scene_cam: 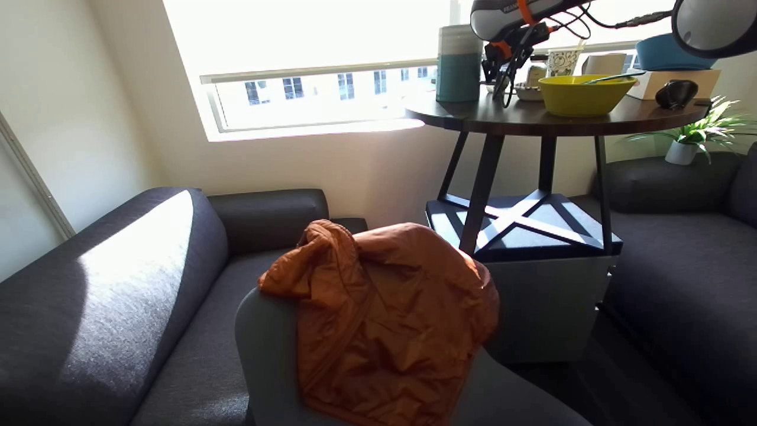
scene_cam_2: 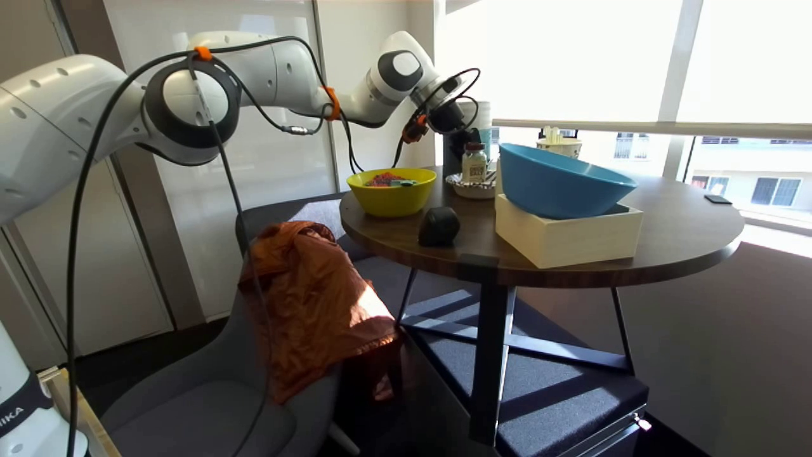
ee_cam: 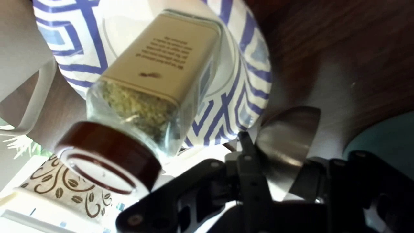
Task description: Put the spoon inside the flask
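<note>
We saw the pincer [ee_cam: 278, 152] clenched on the metal spoon [ee_cam: 286, 139] near the tall flask [scene_cam: 458, 74]. Good insertion, we judged, required lifting above its top, then lowering vertically.

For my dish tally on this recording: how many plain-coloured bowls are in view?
2: the yellow bowl on the round table, and the blue bowl tilted on the wooden box. Others could be hidden behind them.

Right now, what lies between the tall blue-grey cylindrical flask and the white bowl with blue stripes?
In the wrist view, between the flask and the bowl shows what looks like a curved metal spoon, between the jaws of the black hand.
</note>
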Controlling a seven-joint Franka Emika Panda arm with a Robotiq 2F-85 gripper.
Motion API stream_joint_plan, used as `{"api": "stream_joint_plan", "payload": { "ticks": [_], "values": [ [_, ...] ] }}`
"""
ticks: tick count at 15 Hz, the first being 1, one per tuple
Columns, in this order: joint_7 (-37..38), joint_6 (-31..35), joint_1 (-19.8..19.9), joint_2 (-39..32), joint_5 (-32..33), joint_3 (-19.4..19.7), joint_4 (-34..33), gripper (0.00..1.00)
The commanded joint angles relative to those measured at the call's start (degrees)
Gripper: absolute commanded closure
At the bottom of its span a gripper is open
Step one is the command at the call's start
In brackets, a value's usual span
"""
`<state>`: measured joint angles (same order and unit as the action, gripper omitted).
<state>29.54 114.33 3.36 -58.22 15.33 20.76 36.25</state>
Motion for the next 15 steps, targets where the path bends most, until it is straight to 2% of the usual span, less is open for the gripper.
{"api": "stream_joint_plan", "payload": {
  "ticks": [1, 15],
  "values": [
    [2.4, -2.7, -0.4, -1.1, 0.3, 0.9, -3.0, 0.99],
    [10.3, -6.4, 1.6, 0.5, -0.8, 0.5, -6.7, 0.99]
  ]
}}
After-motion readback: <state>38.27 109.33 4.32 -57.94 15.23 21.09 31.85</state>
